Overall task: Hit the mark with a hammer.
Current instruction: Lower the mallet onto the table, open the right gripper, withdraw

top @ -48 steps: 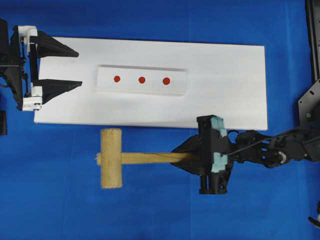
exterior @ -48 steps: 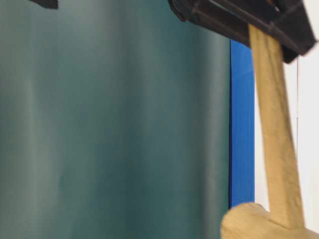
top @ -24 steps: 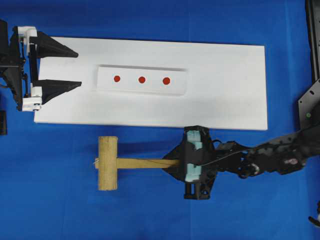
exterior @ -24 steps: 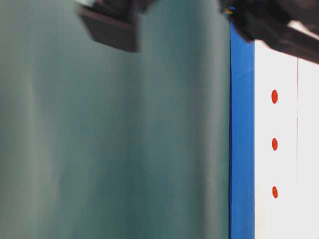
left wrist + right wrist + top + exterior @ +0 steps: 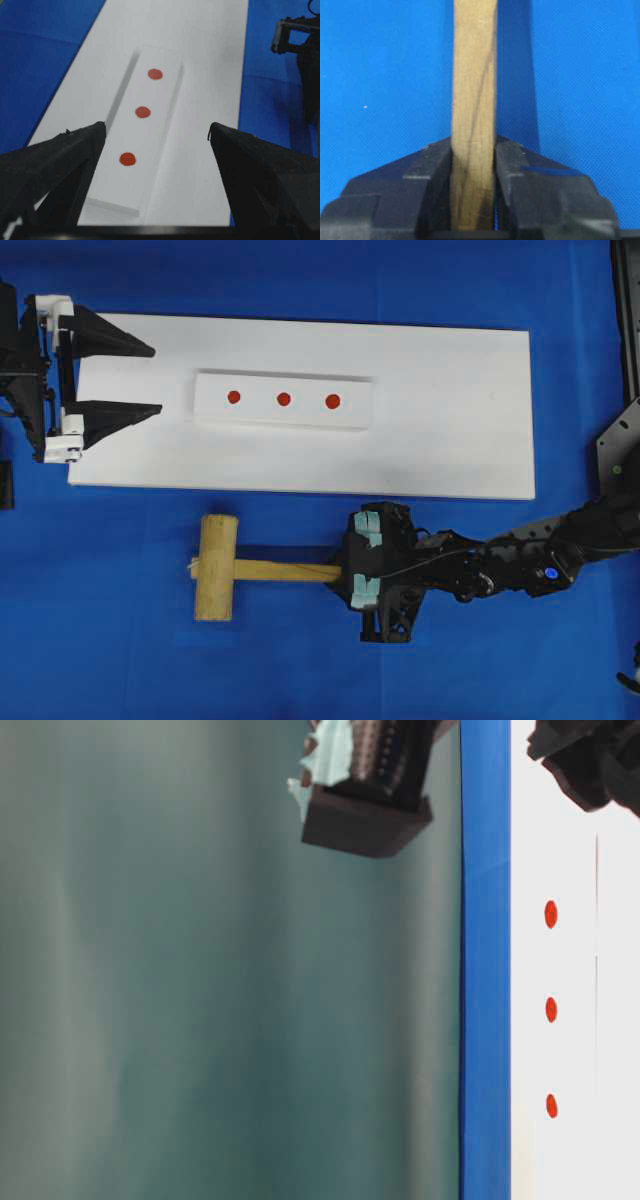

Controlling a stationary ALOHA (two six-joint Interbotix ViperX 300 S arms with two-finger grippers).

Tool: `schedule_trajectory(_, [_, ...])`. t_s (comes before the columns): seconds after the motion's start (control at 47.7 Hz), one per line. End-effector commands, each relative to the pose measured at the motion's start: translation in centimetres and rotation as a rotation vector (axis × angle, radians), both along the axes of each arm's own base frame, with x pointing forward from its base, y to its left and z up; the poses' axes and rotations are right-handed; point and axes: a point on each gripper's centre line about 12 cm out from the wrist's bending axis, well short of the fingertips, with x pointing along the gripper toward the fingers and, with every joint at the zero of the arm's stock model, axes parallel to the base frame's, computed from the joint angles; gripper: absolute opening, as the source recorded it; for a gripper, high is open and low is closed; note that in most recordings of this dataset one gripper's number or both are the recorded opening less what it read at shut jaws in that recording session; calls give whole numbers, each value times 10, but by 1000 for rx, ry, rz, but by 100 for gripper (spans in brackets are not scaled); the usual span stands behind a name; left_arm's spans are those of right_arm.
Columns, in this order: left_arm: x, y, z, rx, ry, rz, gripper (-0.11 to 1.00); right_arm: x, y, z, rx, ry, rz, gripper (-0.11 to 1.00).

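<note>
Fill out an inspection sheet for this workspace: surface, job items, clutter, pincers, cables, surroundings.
Surface: blue cloth tabletop carrying a long white rectangular board.
Job items: light-brown wooden mallet lying over the cloth below the board, head to the left; small white strip with three red dots on the board.
Clutter: nothing seen.
Pincers: left pincer open and empty at the board's left end, facing the strip; right pincer shut on the mallet's handle.
Cables: thin dark wire running along the right arm.
Surroundings: black frame parts at the right edge; blurred grey-green wall in the table-level view.
</note>
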Motion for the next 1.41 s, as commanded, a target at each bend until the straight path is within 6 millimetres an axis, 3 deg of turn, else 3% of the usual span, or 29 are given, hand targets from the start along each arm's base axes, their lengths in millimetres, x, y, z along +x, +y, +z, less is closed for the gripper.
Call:
schedule_trajectory(0.0, [2,3,4,3,-17,11,81,3,4,9,8,-22,22,8])
schedule_trajectory(0.713, [2,5,5,3,-23,19,81,4,-2,2,-8,-7,15,8])
schedule_trajectory(0.818, [2,5,5,1,-23,20,81,4,-2,2,-8,-9,12,28])
schedule_trajectory(0.965, [2,5,5,1,-23,20,81,6,-3,7,-17,-26,8,72])
schedule_trajectory(1.049, [2,5,5,2,-25,20,81,6,-6,15,-15,-46,3,90])
schedule_trajectory(1.154, [1,5,5,1,-26,20,81,6,-9,33,-1,-85,-3,82])
schedule_trajectory(1.385, [1,5,6,-3,-29,22,81,-4,-21,86,-15,-202,26,84])
